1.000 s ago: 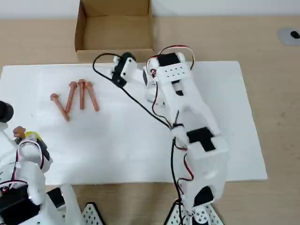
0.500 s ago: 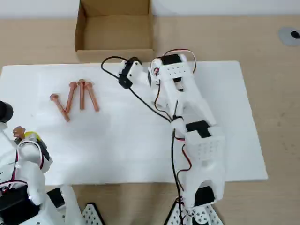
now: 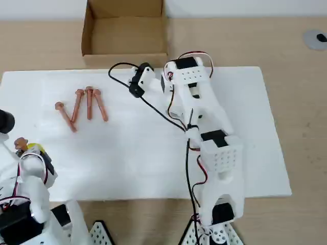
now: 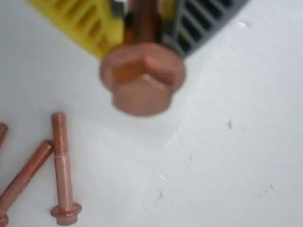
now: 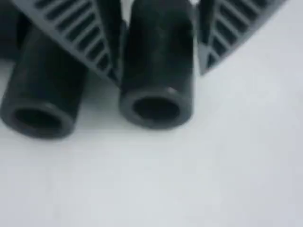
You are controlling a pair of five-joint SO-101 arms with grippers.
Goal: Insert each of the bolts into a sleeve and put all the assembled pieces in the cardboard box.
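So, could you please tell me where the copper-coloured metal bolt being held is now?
The copper bolt is clamped in the left gripper, at the high view's lower left, near the white mat's left edge, below four loose bolts.

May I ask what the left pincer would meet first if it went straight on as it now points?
Probably the bare white mat: the left pincer, shut on a bolt, points at it, with the loose bolts lying off to the side; depth is hard to judge.
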